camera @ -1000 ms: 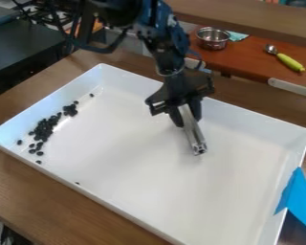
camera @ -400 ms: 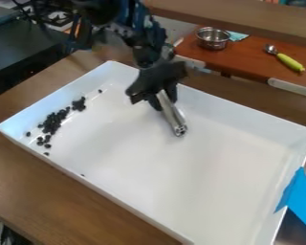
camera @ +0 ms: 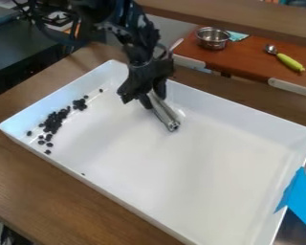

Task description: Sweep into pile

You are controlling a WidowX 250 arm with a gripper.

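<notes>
Black fingers hang down w/ metal tool.

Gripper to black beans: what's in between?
Just bare floor of the white tray between gripper and black beans, seen in the camera view.

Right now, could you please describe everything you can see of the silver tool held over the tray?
The silver tool is long, narrow and shiny, apparently metal, with lines along its length and dark spots at its lower end. Its upper end is gripped in the black hand. It slants down over the white tray, nearer the back wall, well apart from the dark pieces. Whether its tip touches the tray floor, I can't tell.
</notes>
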